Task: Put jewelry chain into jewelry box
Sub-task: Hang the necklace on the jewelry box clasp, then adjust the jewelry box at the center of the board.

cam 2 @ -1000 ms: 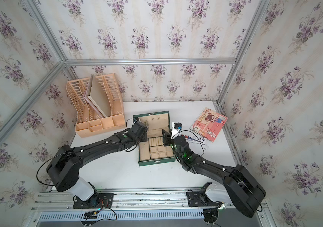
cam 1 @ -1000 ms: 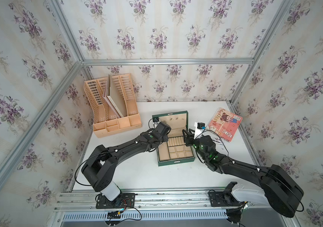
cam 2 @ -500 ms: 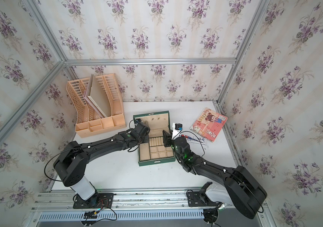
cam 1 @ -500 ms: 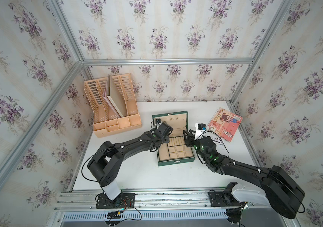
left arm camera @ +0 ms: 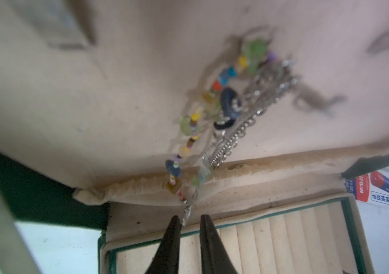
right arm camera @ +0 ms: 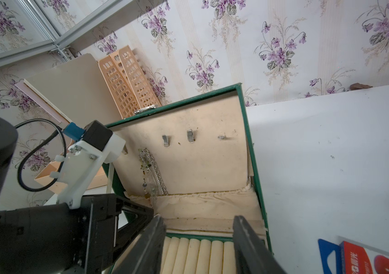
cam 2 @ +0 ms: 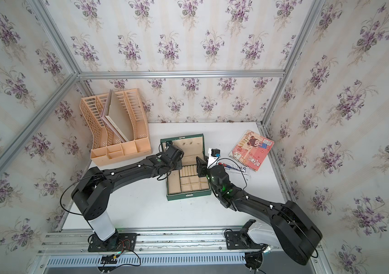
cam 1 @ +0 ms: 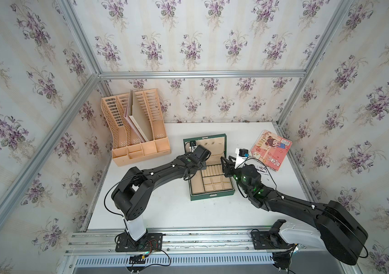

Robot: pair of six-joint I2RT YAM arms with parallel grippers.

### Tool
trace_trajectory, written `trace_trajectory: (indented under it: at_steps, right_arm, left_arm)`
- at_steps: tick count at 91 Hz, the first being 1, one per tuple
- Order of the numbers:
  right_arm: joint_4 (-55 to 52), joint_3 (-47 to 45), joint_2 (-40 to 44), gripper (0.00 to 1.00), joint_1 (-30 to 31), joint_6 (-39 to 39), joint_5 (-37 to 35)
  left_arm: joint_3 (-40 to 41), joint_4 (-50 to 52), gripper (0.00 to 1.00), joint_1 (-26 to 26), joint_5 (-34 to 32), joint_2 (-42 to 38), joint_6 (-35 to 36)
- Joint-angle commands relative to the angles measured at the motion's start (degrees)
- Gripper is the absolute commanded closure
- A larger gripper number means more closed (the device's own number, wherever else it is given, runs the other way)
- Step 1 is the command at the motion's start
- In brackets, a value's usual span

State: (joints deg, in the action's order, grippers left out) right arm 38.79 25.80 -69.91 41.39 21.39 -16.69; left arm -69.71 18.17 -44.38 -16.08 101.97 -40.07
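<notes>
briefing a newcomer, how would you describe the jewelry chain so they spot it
In the middle of the white table stands the dark green jewelry box, lid open and upright. Against the lid's beige lining hangs the jewelry chain. It is the only dangling strand there, silver links beside coloured beads; the neighbouring hooks are bare.

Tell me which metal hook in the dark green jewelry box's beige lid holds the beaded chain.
The hook beside the three bare hooks, toward the left tool; the chain hangs from it.
</notes>
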Motion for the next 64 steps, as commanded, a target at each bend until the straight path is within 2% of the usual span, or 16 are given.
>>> trace_trajectory:
  at_steps: [1,20,32,42,54,64]
  right_arm:
    - [-0.26,0.31,0.27,0.48,0.01,-0.29,-0.54]
    - [-1.5,0.56,1.28,0.48,0.01,-0.36,-0.45]
    - [-4.79,0.68,3.8,0.44,0.02,-1.26,-0.45]
    - [-11.09,0.78,6.18,0.38,-0.05,-2.59,0.32]
    - [-22.55,3.48,8.08,0.36,-0.07,-2.98,2.99]
    - [-31.21,8.01,7.95,0.34,-0.07,-3.39,3.65]
  left_arm:
    - [-0.35,1.06,0.75,0.02,-0.73,-0.09,1.07]
    - [-0.54,2.26,0.73,0.0,0.43,-1.27,2.27]
    - [0.7,4.69,0.73,-0.35,1.14,-6.17,2.97]
    - [5.34,6.55,0.72,-0.4,1.24,-12.92,2.49]
    - [10.95,11.32,0.66,-0.36,0.31,-19.68,-0.79]
    - [15.8,12.05,0.64,-0.36,2.17,-23.44,-1.84]
